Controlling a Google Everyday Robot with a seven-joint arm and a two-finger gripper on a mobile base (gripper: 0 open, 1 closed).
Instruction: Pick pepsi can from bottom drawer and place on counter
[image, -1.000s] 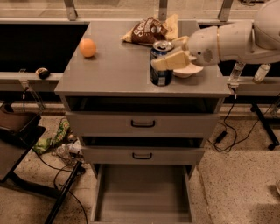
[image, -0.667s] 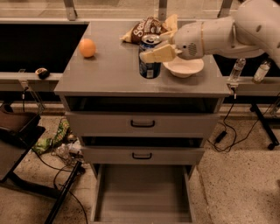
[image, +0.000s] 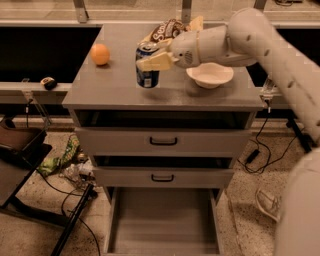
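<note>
One pepsi can (image: 146, 77), dark blue with a silver top, upright near the middle of the counter (image: 110, 86), well in from the front edge. Thin smooth metal cylinder: probably light, slippery, and easily dented if squeezed hard. Best hold is across the upper side wall, where the gripper (image: 150, 57) has its jaws clamped on it. Right of it, a matte white bowl (image: 210, 75); toward the left edge, a round orange (image: 100, 54); at the back edge, a crinkled snack bag (image: 167, 31). The bottom drawer (image: 162, 220) is pulled out, with a flat grey floor.
</note>
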